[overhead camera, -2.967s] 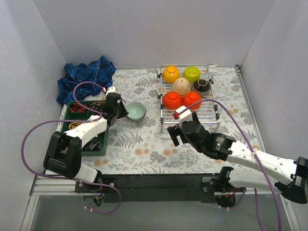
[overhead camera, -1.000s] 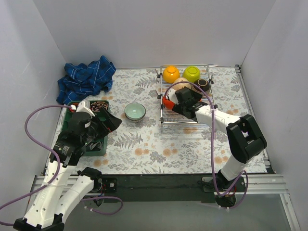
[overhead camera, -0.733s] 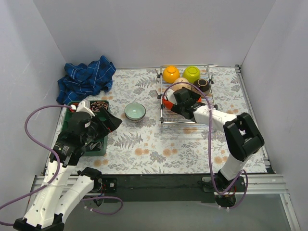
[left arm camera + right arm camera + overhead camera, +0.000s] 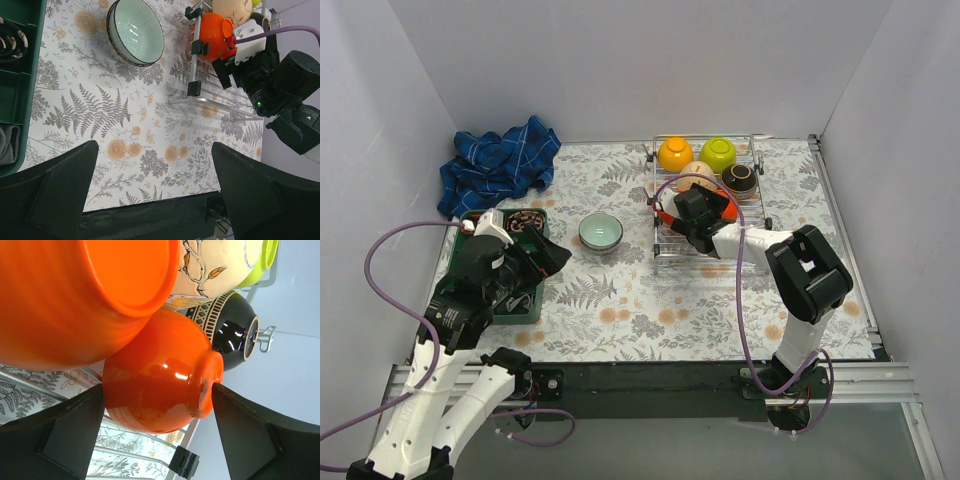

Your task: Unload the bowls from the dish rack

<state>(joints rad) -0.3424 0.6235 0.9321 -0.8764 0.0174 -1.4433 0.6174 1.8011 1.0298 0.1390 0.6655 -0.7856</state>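
The dish rack (image 4: 760, 222) stands at the back right with several bowls upside down in it: orange-yellow (image 4: 674, 153), lime green (image 4: 718, 152), speckled beige (image 4: 700, 172), dark brown (image 4: 739, 177). My right gripper (image 4: 695, 216) (image 4: 157, 386) reaches into the rack. It is open, with its fingers (image 4: 70, 435) close on either side of a red-orange bowl (image 4: 160, 385) that rests in the rack. A second red-orange bowl (image 4: 85, 290) sits beside it. A pale blue-green bowl (image 4: 601, 231) (image 4: 135, 32) stands upright on the table. My left gripper (image 4: 548, 256) (image 4: 155, 150) hangs open above the table.
A green compartment tray (image 4: 536, 312) (image 4: 20, 75) with small items lies under my left arm at the table's left edge. A crumpled blue cloth (image 4: 500, 160) lies at the back left. White walls close in the table on three sides.
My right gripper has pushed further in around the front red-orange bowl and its jaws have narrowed slightly. My left arm, close to the pale bowl three seconds ago, has drawn back and risen since.
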